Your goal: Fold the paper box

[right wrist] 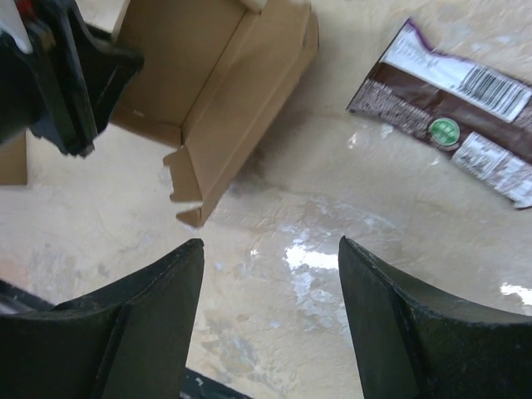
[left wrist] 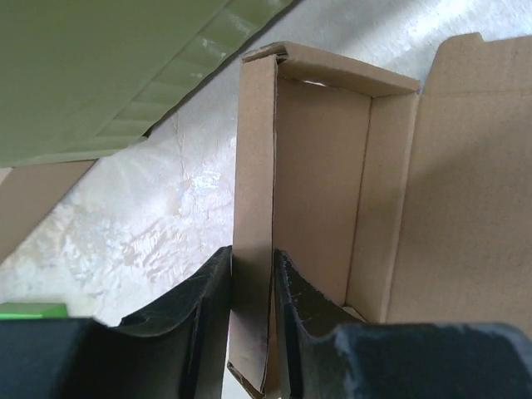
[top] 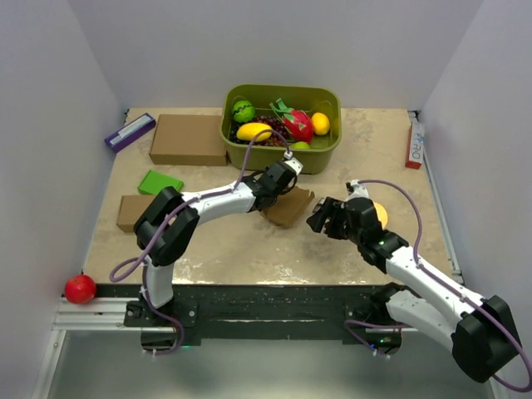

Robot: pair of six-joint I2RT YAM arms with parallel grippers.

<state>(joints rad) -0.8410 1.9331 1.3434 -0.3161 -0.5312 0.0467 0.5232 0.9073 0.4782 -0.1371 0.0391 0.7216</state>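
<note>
Now my left jaws pinch a wall of the thin brown cardboard box (left wrist: 320,183). My right jaws gape empty near it.

Plain pale walls on three sides: back wall (top: 274,41), left wall (top: 41,166), right wall (top: 490,125). The table (top: 249,249) top is beige, marbled and glossy, with soft white glare patches. Lighting is even and diffuse. Black rail (top: 274,303) along the near edge, aluminium frame (top: 91,314) below it at left.

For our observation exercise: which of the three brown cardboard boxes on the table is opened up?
The paper box at the centre, one wall pinched in the left claw; the large carton and small carton look closed.
</note>
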